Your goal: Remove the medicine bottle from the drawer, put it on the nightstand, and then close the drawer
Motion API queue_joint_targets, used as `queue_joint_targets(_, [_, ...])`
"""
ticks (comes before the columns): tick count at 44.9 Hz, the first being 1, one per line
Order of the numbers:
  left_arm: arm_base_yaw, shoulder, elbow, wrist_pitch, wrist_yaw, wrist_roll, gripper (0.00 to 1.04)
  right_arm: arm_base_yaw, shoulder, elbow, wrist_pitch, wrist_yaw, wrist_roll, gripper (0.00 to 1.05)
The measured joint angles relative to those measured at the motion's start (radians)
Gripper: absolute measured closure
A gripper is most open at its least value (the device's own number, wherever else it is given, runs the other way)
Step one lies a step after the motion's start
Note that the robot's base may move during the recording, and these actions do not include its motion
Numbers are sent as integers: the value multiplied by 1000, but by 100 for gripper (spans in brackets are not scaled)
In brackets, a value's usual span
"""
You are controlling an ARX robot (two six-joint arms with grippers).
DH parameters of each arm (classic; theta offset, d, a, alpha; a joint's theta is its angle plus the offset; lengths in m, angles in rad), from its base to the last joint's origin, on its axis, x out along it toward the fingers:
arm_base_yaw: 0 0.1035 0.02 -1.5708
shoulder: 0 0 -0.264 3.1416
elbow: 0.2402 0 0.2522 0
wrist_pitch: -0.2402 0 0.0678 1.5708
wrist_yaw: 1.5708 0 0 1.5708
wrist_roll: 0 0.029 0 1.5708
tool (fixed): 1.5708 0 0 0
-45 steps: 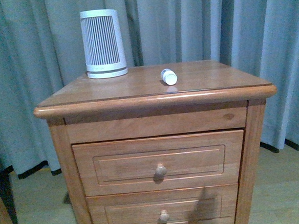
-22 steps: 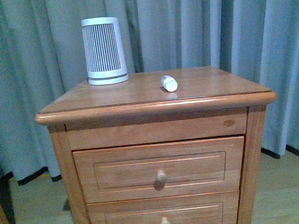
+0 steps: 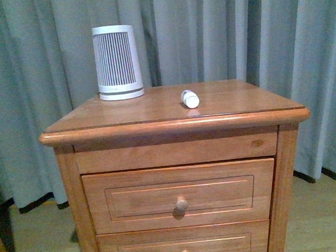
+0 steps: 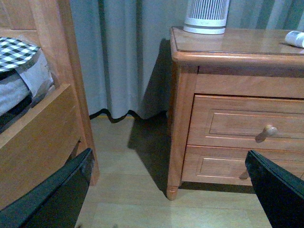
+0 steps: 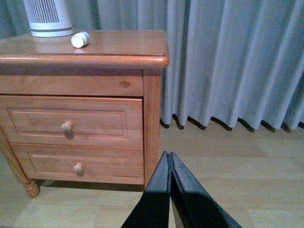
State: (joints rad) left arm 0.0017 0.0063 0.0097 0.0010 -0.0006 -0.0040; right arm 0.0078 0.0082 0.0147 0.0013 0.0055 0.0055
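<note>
Our right gripper [image 5: 169,159] hangs pinched together on nothing; our left gripper [image 4: 166,190] gapes wide, empty. The medicine bottle [image 3: 190,98] lies on its side atop the nightstand [image 3: 173,124], near a ribbed white cylinder [image 3: 117,62]; the drawer [image 3: 180,196] sits pushed in.

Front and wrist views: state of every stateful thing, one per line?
medicine bottle: lying on its side on the nightstand top, free
upper drawer: closed
lower drawer: closed
left end effector: open, empty, away from the nightstand
right end effector: shut, empty
ribbed white cylinder: upright at the back of the top
</note>
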Motion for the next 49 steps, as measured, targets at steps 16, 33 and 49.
queue_joint_targets(16, [0, 0, 0, 0, 0, 0, 6, -4, -2, 0, 0, -3, 0, 101])
queue_joint_targets(33, [0, 0, 0, 0, 0, 0, 6, -4, -2, 0, 0, -3, 0, 101])
queue_joint_targets(49, [0, 0, 0, 0, 0, 0, 6, -4, -2, 0, 0, -3, -2, 41])
